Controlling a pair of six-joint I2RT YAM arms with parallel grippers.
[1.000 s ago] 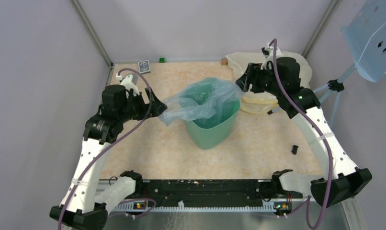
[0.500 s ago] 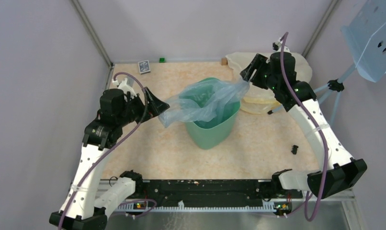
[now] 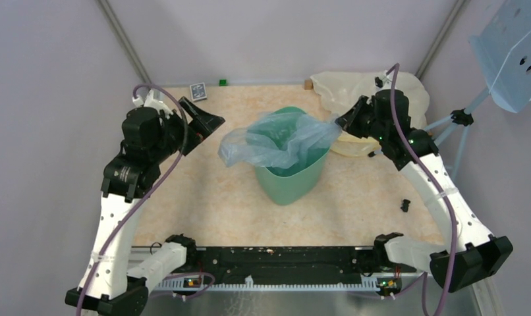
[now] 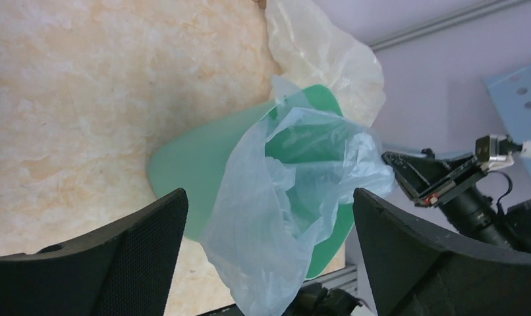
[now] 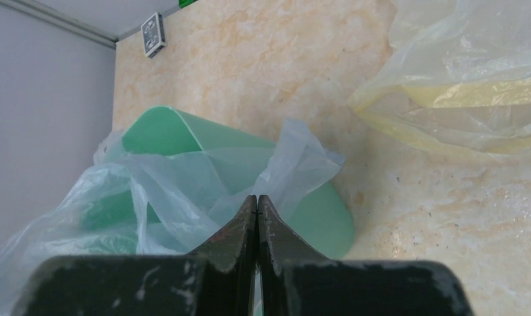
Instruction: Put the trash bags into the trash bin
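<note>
The mint-green trash bin (image 3: 290,181) stands mid-table. The pale blue trash bag (image 3: 269,141) lies crumpled in its mouth, and one flap hangs over the left rim. My right gripper (image 3: 344,122) is shut at the bin's right rim. In the right wrist view the bag's (image 5: 170,191) folds converge at the closed tips of that gripper (image 5: 257,197), which pinch its edge over the bin (image 5: 315,217). My left gripper (image 3: 200,128) stands wide open to the left of the bin, apart from the bag. In the left wrist view the left gripper (image 4: 269,197) frames the bag (image 4: 276,217) and the bin (image 4: 184,158) beyond.
A cream-yellow plastic bag (image 3: 355,85) lies heaped behind the right gripper at the back right. A small card box (image 3: 197,91) and a green cube (image 3: 222,82) sit by the back wall. A small black part (image 3: 406,205) lies on the table at the right. A blue perforated panel (image 3: 513,52) stands inside the right wall.
My left gripper has drawn back up, away from the bag's left flap. The right gripper has come down slightly toward the bin's rim and closed.
</note>
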